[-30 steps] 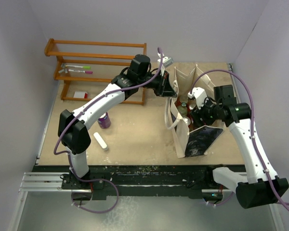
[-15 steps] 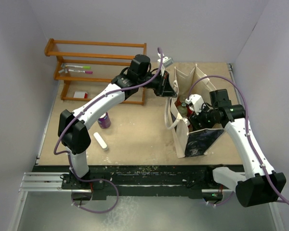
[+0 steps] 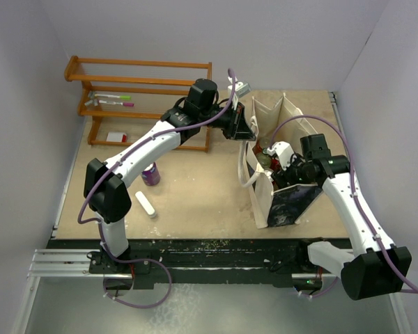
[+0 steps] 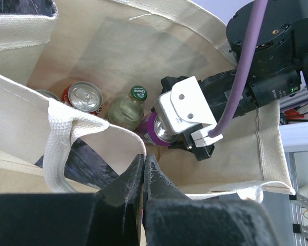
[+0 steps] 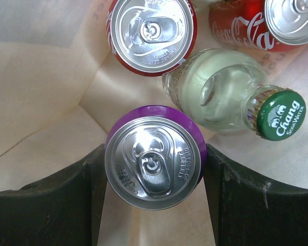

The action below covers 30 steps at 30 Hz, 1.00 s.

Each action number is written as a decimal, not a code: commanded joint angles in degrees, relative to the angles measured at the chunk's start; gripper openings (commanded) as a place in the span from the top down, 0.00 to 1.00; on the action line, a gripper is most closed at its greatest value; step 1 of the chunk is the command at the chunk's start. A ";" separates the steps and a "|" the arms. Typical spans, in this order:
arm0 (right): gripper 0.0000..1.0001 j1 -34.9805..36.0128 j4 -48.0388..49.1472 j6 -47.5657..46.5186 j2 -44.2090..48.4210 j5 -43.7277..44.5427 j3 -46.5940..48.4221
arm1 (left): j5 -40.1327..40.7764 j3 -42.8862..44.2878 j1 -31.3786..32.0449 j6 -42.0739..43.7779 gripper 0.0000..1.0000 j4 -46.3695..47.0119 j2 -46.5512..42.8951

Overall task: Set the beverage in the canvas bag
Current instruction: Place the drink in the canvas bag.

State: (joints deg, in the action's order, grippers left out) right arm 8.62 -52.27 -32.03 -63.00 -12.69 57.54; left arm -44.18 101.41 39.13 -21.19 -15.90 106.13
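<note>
Clasps purple-rimmed aluminium can (image 5: pixel 154 160) in right gripper (image 5: pixel 154 177) inside cream canvas tote bag (image 4: pixel 143 51); pinches bag rim with closed left gripper (image 4: pixel 144 170).

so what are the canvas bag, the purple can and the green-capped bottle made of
canvas bag: woven cream cloth, matte, with a visible weave and stitched hems.
purple can: probably aluminium, going by the brushed silver lid with its pull tab; glossy purple coat at the rim.
bottle: clear and shiny, likely glass, with a crimped green cap that looks like metal.
</note>
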 commanded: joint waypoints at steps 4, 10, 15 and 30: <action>0.86 -0.19 3.15 -1.60 0.21 4.40 -3.29 | -0.16 -0.50 0.13 1.30 1.00 0.70 -1.45; 0.79 -0.14 3.88 -2.87 -0.15 7.00 -4.28 | -0.20 -0.44 0.07 1.25 1.00 0.81 -1.45; 0.74 -0.18 3.89 -3.32 -0.75 6.62 -4.67 | -0.20 -0.42 0.11 1.20 1.00 0.89 -1.45; 0.59 -0.19 4.97 -3.95 -2.39 7.59 -5.18 | -0.28 -0.42 0.10 1.47 1.00 0.79 -1.62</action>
State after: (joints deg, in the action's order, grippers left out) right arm 8.62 -50.43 -33.41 -64.51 -9.82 53.60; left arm -44.80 101.34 39.31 -21.21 -15.92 106.13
